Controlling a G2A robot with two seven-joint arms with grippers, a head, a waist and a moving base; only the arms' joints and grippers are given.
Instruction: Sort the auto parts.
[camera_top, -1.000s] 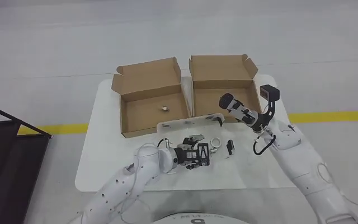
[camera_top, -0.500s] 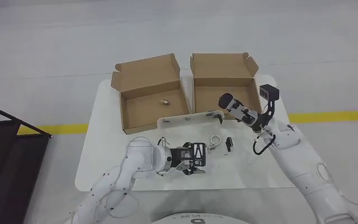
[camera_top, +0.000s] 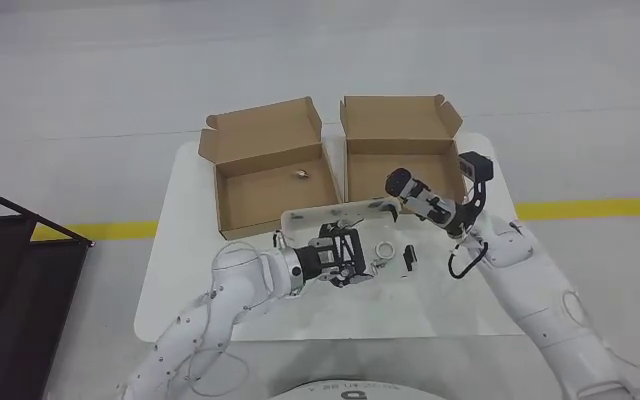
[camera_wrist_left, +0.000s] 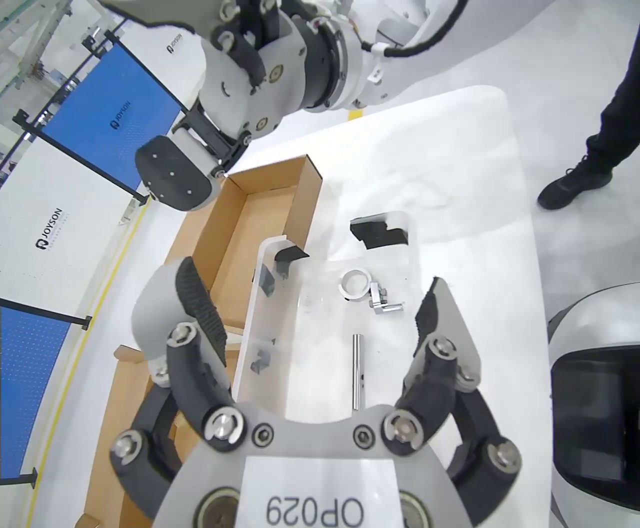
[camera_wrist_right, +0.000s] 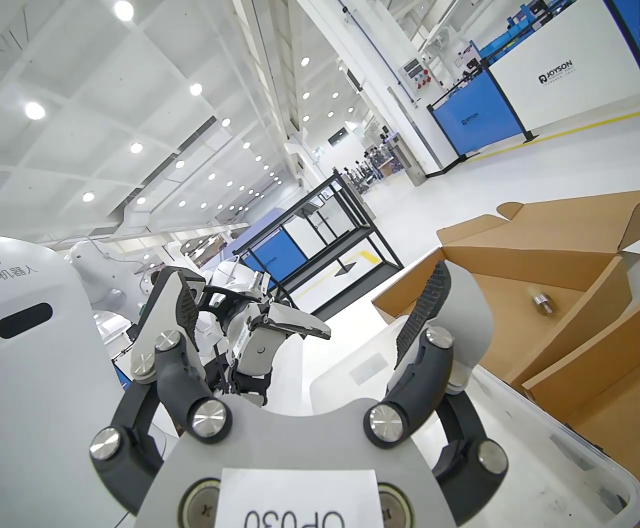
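The table (camera_top: 175, 280) is plain white, while the left cardboard box (camera_top: 250, 205) and the right cardboard box (camera_top: 375, 175) are unpatterned brown, with a silvery stud (camera_wrist_right: 540, 302) in one. The tray (camera_wrist_left: 265, 310) is clear plastic, the ring (camera_wrist_left: 355, 284) and pin (camera_wrist_left: 358, 370) are bright silver, and the moulded part (camera_wrist_left: 380, 232) is black. The left gripper (camera_wrist_left: 312, 285) and right gripper (camera_wrist_right: 310, 275) have pale grey fingers with black ribbed pads (camera_wrist_left: 200, 305).

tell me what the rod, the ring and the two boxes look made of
The rod: likely steel, polished; it shows a bright mirror-like sheen. The ring: metal too, perhaps aluminium or steel, with a duller satin grey face. The left box and the right box: brown cardboard, matte, apparently corrugated, with folded flaps and raw cut edges.
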